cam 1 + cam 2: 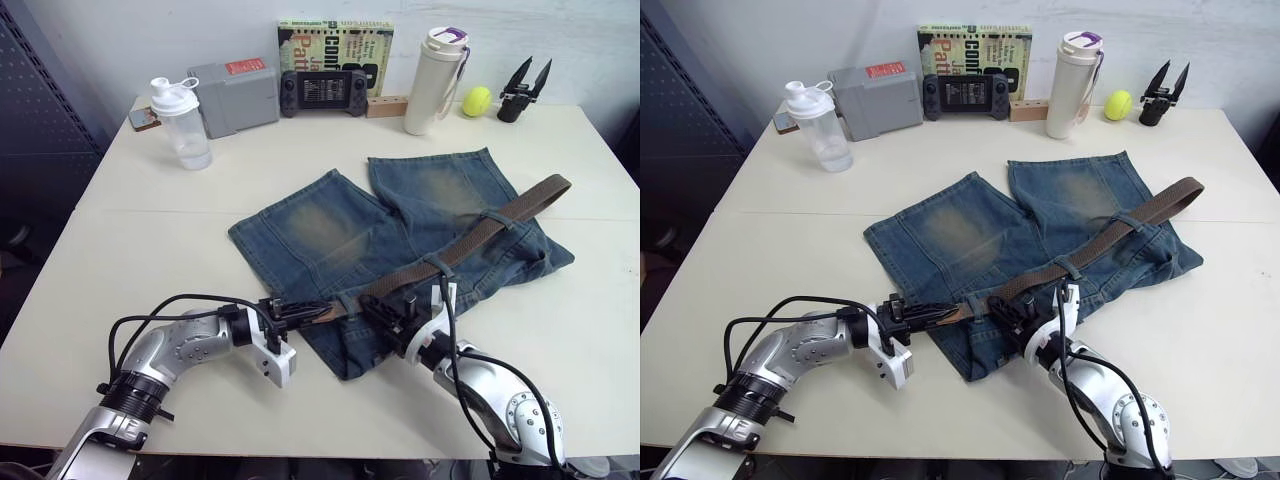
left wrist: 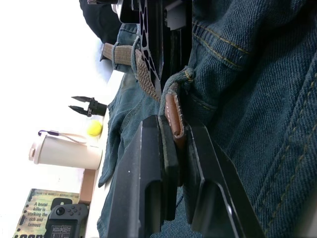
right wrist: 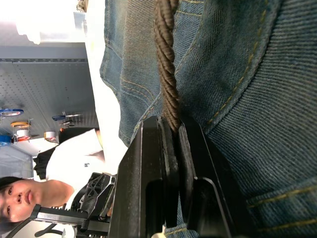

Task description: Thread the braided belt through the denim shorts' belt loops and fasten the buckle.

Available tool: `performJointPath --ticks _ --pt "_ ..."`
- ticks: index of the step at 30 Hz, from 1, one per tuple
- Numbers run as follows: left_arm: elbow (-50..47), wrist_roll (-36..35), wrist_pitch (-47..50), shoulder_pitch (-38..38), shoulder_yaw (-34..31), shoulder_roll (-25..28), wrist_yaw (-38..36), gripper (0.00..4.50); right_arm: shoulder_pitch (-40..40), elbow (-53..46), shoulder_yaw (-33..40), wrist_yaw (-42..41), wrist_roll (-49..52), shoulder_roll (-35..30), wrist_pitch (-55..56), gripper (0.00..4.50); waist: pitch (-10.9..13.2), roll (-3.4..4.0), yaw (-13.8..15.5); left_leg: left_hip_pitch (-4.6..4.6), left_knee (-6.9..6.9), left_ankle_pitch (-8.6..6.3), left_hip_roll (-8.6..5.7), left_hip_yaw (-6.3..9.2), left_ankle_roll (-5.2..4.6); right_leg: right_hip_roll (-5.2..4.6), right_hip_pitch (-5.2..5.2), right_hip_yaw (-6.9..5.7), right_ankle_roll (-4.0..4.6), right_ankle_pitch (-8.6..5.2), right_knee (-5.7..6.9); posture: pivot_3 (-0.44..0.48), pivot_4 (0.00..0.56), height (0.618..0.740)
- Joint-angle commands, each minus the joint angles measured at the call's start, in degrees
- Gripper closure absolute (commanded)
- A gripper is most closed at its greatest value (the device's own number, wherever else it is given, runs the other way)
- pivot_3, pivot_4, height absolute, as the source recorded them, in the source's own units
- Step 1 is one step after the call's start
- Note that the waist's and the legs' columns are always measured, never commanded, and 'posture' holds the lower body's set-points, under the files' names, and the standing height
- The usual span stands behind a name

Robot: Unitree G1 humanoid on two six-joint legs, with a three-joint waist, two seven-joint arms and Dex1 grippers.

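Note:
The faded denim shorts (image 1: 330, 225) lie flat in the middle of the table. The braided belt (image 1: 490, 225) runs along their waistband from the far right down to the near left, passing under belt loops (image 1: 440, 265). My left gripper (image 1: 305, 313) is shut on the belt's brown leather tip (image 2: 173, 111), which pokes out of a loop (image 2: 173, 87) at the near end of the waistband. Just to its right, my right gripper (image 1: 385, 300) is shut on the braided strap (image 3: 167, 74). The buckle is out of view.
Along the table's far edge stand a clear shaker bottle (image 1: 180, 120), a grey box (image 1: 233, 97), a game controller (image 1: 322, 92), a book (image 1: 335, 45), a white tumbler (image 1: 432, 80), a yellow ball (image 1: 476, 100) and a black spare gripper (image 1: 522, 88). A person (image 3: 29, 196) is off to the left of the table.

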State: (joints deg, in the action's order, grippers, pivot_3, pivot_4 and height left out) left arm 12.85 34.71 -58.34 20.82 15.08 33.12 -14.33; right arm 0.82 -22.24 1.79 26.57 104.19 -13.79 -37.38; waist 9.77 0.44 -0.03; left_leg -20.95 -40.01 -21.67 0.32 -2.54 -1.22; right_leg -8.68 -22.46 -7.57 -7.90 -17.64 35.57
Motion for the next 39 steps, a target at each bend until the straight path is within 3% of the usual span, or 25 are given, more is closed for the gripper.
performJointPath --ticks 1,5,6,7,8,10,12,14,15,16,19,21,22,26,32,36,39 --pt "0.4 0.7 0.3 -1.5 1.7 1.2 -0.8 4.48 -0.5 -3.5 3.2 1.9 2.8 -0.6 2.6 4.5 0.0 0.01 0.0 0.0 0.0 0.0 0.0 0.0 0.0 0.0 0.0 0.0 0.0 0.0 0.0 0.0 0.15 0.731" --pt "0.2 0.3 0.5 -1.7 1.9 1.6 -0.6 4.5 0.1 -7.8 7.0 3.1 6.9 -4.7 3.3 3.04 0.0 0.02 0.1 -0.01 0.0 0.0 -0.01 0.01 0.0 -0.02 0.0 0.01 0.0 0.0 0.0 0.0 0.15 0.731" --pt "0.0 0.2 0.6 -1.7 2.0 1.8 -0.7 4.5 0.1 -9.5 8.8 1.3 6.3 -8.4 1.8 2.49 0.0 0.02 0.1 -0.02 0.0 0.0 -0.03 0.01 0.0 -0.05 0.0 0.01 0.0 0.0 -0.01 0.0 0.15 0.731" --pt "-0.1 0.0 0.7 -1.7 2.1 1.9 -0.8 4.5 0.1 -10.6 9.9 0.1 5.7 -11.2 0.7 2.3 0.0 0.05 0.1 -0.02 0.0 0.0 -0.02 0.01 -0.01 -0.04 0.0 0.0 0.0 0.0 -0.01 0.0 0.15 0.731" --pt "-0.1 -0.1 0.7 -1.7 2.1 2.0 -0.8 4.5 0.1 -11.2 10.6 -0.9 5.4 -13.2 0.2 1.78 0.0 0.05 0.1 -0.02 0.0 0.0 -0.02 -0.03 -0.01 -0.05 -0.01 0.02 0.0 0.0 -0.03 0.0 0.15 0.731" --pt "-0.3 -0.6 0.8 -1.7 2.2 2.1 -1.0 4.5 0.1 -14.0 13.8 -9.0 -1.7 -23.1 -4.2 1.15 0.0 0.05 0.2 -0.01 0.01 0.0 0.02 -0.02 -0.01 -0.01 0.01 0.0 0.0 0.0 -0.03 0.0 0.15 0.731" --pt "-0.3 -0.9 0.8 -1.7 2.2 2.2 -1.0 4.5 0.5 -15.5 16.0 -15.3 -9.0 -29.5 -6.3 1.15 -0.1 0.26 0.2 -0.01 0.02 0.0 0.04 -0.06 -0.01 0.0 -0.01 0.03 0.0 0.0 -0.08 0.0 0.15 0.731" --pt "-0.1 -0.9 0.9 -1.6 2.4 2.3 -0.9 4.5 1.0 -13.9 17.0 -18.5 -14.6 -31.6 -4.8 1.15 -0.2 0.17 0.4 -0.01 0.03 -0.01 0.08 -0.1 -0.03 0.02 0.01 0.02 0.0 0.0 -0.13 0.0 0.15 0.731" --pt "0.0 -0.8 0.9 -1.6 2.4 2.3 -0.8 4.5 1.1 -12.8 17.5 -19.9 -17.5 -32.0 -3.9 1.78 -0.2 0.13 0.5 -0.01 0.03 -0.01 0.11 -0.08 -0.03 0.05 0.01 0.0 0.0 0.0 -0.14 0.0 0.15 0.731" --pt "0.1 -0.8 0.9 -1.5 2.5 2.3 -0.8 4.5 1.4 -12.1 17.3 -21.7 -21.1 -32.8 -3.7 1.93 -0.2 0.13 0.6 -0.01 0.03 -0.01 0.09 -0.09 -0.02 0.05 0.01 -0.01 0.0 0.0 -0.13 0.0 0.15 0.731" --pt "0.2 -0.8 0.8 -1.4 2.6 2.2 -0.6 4.5 2.3 -11.7 15.3 -25.5 -29.5 -33.7 -4.0 3.12 -0.2 0.13 1.1 -0.01 0.02 -0.01 -0.17 -0.15 -0.03 0.0 0.01 0.05 0.0 0.0 -0.14 0.0 0.15 0.731" --pt "0.2 -0.8 0.8 -1.3 2.6 2.3 -0.5 4.5 3.0 -11.5 14.1 -27.5 -34.2 -33.5 -4.0 4.2 -0.2 0.13 1.2 0.0 0.01 -0.01 -0.2 -0.14 -0.03 0.01 0.01 0.04 0.0 0.0 -0.13 0.0 0.15 0.731" --pt "0.2 -0.8 0.8 -1.3 2.6 2.3 -0.5 4.5 3.1 -11.5 14.0 -28.2 -35.5 -33.2 -4.0 4.41 -0.2 0.13 1.3 0.0 0.01 -0.01 -0.2 -0.13 -0.02 0.01 0.01 0.04 0.0 0.0 -0.13 0.0 0.15 0.731" --pt "-0.1 -1.1 0.9 -1.2 2.4 2.6 -0.5 4.5 3.6 -7.8 9.8 -28.8 -46.6 -33.4 -5.1 4.41 -0.2 0.13 1.4 -0.01 -0.02 -0.01 -0.26 -0.13 -0.03 0.0 0.02 0.04 0.0 0.0 -0.14 0.0 0.15 0.731" --pt "-2.4 -3.6 -0.4 -4.1 0.5 6.6 -0.8 4.5 3.6 -3.9 6.9 -25.8 -50.3 -27.9 -11.1 4.41 -0.3 0.04 1.1 0.1 0.02 -0.01 -0.21 -0.12 -0.02 0.02 0.09 0.01 0.0 0.0 -0.12 0.0 0.15 0.731" --pt "-0.9 -4.0 -7.3 -12.0 -4.8 16.0 1.5 4.5 2.7 -3.7 7.1 -25.0 -51.8 -24.3 -12.8 4.41 -0.4 -0.09 0.4 0.78 0.27 -0.07 0.23 -0.11 0.07 0.11 0.76 -0.02 0.04 -0.03 -0.41 0.0 0.15 0.731" --pt "6.4 -4.2 -15.2 -18.2 -9.4 24.2 4.5 4.5 1.8 -4.1 7.0 -25.0 -52.5 -22.5 -13.4 4.41 -0.5 -0.08 -0.3 0.87 0.39 -0.1 0.31 -0.07 0.1 0.15 0.88 -0.06 0.05 -0.03 -0.57 0.0 0.15 0.731"
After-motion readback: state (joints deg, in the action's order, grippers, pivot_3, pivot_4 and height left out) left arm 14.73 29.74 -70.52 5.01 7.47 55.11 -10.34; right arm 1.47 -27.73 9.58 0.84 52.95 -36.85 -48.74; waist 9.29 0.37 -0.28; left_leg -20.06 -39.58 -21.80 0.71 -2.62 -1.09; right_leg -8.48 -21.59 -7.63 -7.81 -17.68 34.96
